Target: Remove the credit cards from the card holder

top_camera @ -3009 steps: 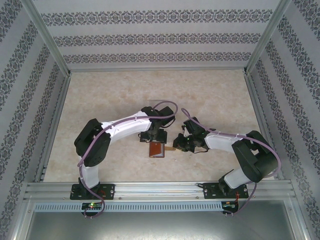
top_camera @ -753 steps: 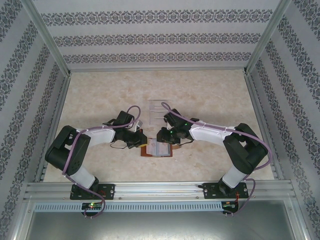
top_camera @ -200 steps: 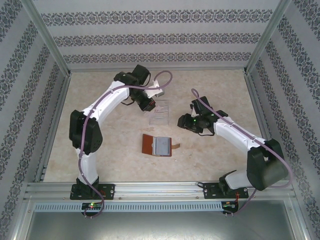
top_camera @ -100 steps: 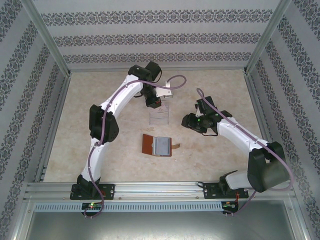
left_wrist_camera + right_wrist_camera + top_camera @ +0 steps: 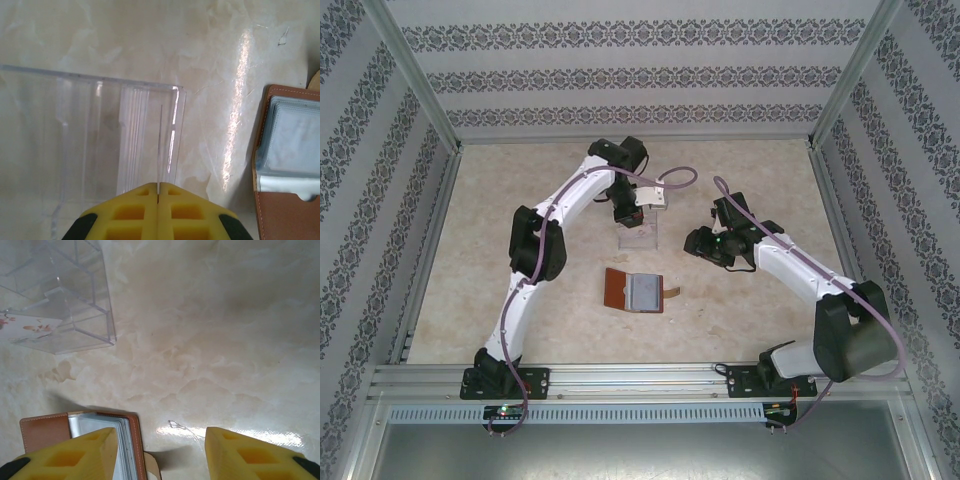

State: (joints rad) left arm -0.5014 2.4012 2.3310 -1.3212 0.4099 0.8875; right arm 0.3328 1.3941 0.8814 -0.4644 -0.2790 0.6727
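Above and behind the arms, top view: a small reddish-brown leather card holder (image 5: 633, 290) lies open on the beige marbled tabletop (image 5: 750, 180), grey-blue pockets up, strap tab pointing right. Beyond it stands a clear plastic tray (image 5: 642, 238). The left pincer (image 5: 630, 214) hangs at the tray's far side. The right pincer (image 5: 700, 243) sits just right of the tray, apart from the holder.

Left wrist view: the left pincer (image 5: 158, 186) is closed, its yellow pads pressed together. A hairline runs from their seam out over the tray (image 5: 100, 80). I read it as a thin pale credit card (image 5: 160, 145) gripped edge-on, though so slim a line leaves doubt. The holder (image 5: 287, 150) is cut off at the right border.

Right wrist view: the right pincer (image 5: 160, 455) is spread wide and empty. A pale card with a small flower print (image 5: 30, 326) is held in the left pincer. The holder (image 5: 45, 430) sits lower left, partly covered by one pad.

Step in hand, by my judgement: delivering a card to the tray. The next move calls for lowering it within the walls, parting the pads, then a reach to the holder. Whether its cloudy sleeves hold more cards cannot be made out.
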